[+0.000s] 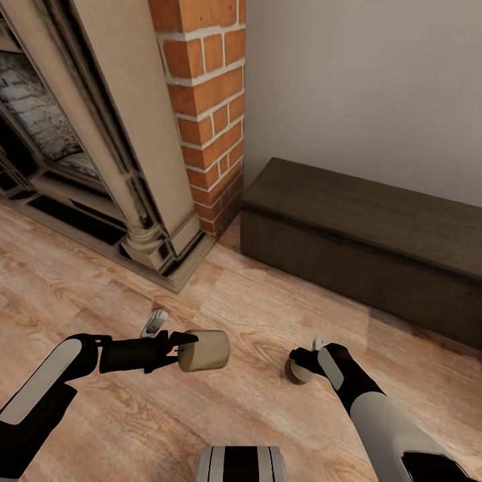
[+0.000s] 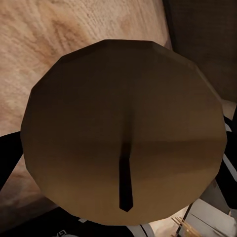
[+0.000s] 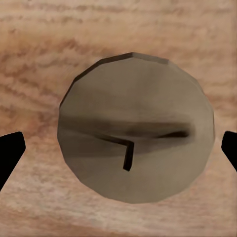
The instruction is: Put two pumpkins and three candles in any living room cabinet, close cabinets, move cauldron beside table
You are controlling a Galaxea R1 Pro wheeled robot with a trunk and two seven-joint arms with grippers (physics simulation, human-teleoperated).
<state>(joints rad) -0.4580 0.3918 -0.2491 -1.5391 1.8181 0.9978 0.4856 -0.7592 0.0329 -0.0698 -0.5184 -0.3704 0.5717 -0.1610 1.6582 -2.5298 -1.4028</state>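
Between left jaws, candle lying sideways.

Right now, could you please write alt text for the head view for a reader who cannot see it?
The left arm holds a beige candle; the right gripper is open above another on a wood floor. Ahead, a low dark-brown cabinet stands closed against the wall, beside a brick-sided fireplace.
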